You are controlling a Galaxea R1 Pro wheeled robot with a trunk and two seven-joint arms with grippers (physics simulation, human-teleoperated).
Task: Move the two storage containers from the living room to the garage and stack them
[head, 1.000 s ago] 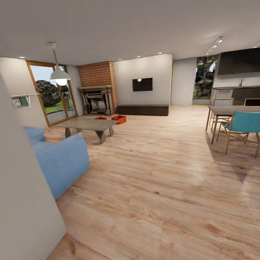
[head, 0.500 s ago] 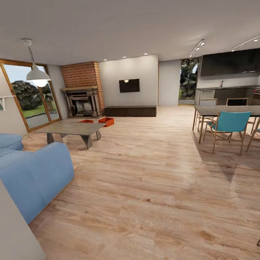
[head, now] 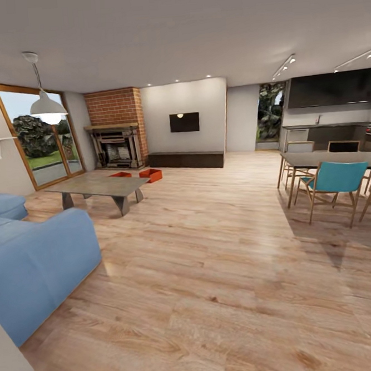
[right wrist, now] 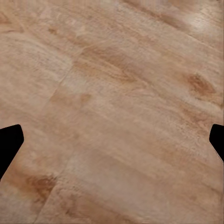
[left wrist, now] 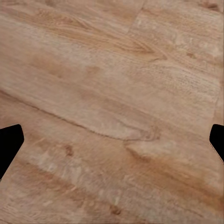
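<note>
I am in the living room, on light wood-plank flooring. Two red-orange storage containers sit on the floor far ahead, in front of the brick fireplace (head: 115,127): one (head: 151,175) in plain sight, the other (head: 121,174) partly behind the coffee table (head: 99,186). My left gripper (left wrist: 112,140) is open over bare planks, its dark fingertips (left wrist: 9,140) at the picture's edges. My right gripper (right wrist: 112,140) is likewise open, with only wood flooring between its fingertips (right wrist: 9,140). The garage is out of view.
A blue sofa (head: 35,258) stands close at the left. A dining table (head: 339,159) with teal chairs (head: 333,182) is at the right. A long dark chest (head: 186,160) lies under the wall screen. A wall edge (head: 13,366) shows at the lower left.
The whole view has shifted: the wall at the left has slid almost out of the picture, and the sofa, coffee table and containers sit further left than a second ago.
</note>
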